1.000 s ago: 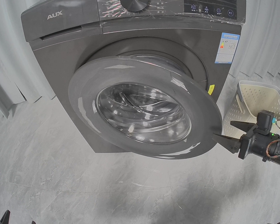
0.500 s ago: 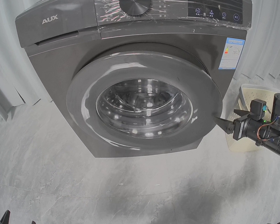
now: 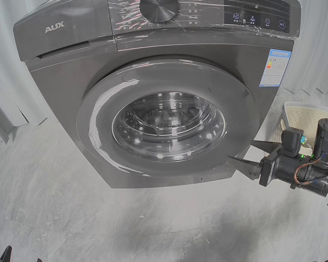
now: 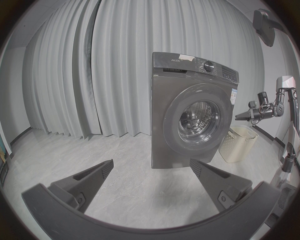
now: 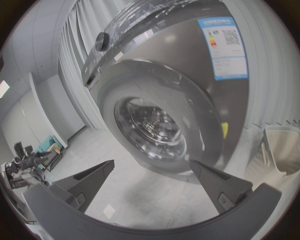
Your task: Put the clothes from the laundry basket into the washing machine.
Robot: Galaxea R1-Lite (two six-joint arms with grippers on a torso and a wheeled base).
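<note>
The right gripper [image 3: 243, 151], fingers apart, hangs at the lower right rim of the washing machine [image 3: 67, 77]'s shut door [image 3: 94, 121], near the laundry basket [image 3: 306, 115]. The left gripper [image 3: 22, 260] is also spread.

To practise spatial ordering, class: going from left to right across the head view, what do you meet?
left gripper → washing machine's door glass → right gripper → laundry basket
</note>
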